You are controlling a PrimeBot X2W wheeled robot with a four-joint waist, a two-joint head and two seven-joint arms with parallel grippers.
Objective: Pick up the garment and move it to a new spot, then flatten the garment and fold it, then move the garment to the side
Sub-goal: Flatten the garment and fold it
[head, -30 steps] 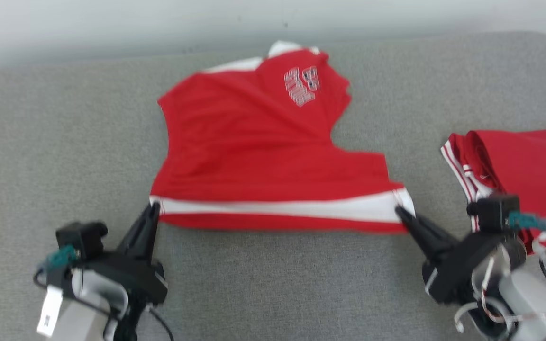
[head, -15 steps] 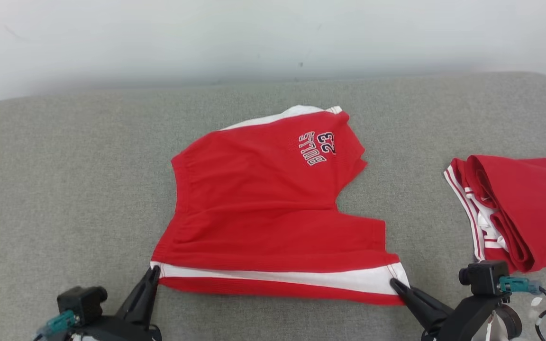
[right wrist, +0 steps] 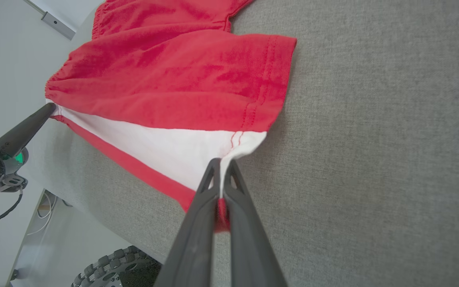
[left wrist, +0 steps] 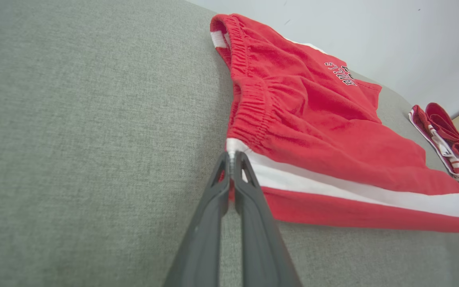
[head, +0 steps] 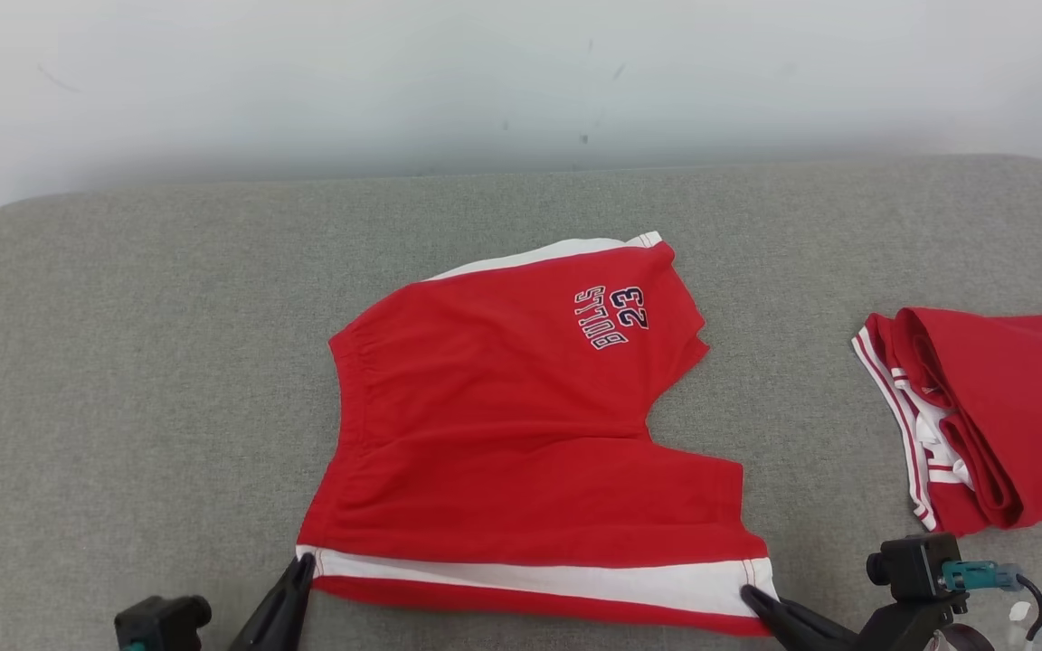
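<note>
- Left claw [head: 301,568] is at the bottom edge of head view, low-left. Its fingers are pressed together w/ only cloth between; it pinches the near-left corner of the garment [head: 503,434], right where the waistband [head: 345,380] meets the white stripe [head: 530,579].
- Right claw [head: 747,592] is at the bottom edge, low-right. It is closed tight as well & holds the near-right corner of the garment, at the leg hem where the white stripe ends. In right wrist view this corner is pulled up a little into the fingertips.
- Near edge of the garment runs quite straight between the 2 claws: a thin red band, then the white stripe just behind it.
- The garment is a pair of red shorts and lies spread on the grey fabric surface [head: 123,362], approx. in the middle. Waistband is on the left side, gathered & wrinkled; the leg openings point to the right.
- Farther back the second leg lies flat, w/ dark lettering [head: 610,316] "BULLS 23", turned sideways in head view. A white strip shows along the far edge of this leg.
- At the right, well apart from the shorts, a second red garment [head: 991,416] w/ white trim lies folded on the same surface.
- Behind the surface is a pale wall [head: 485,81].
- Right wrist view shows also a dark ribbed wheel [right wrist: 114,267], low beside the surface edge.
</note>
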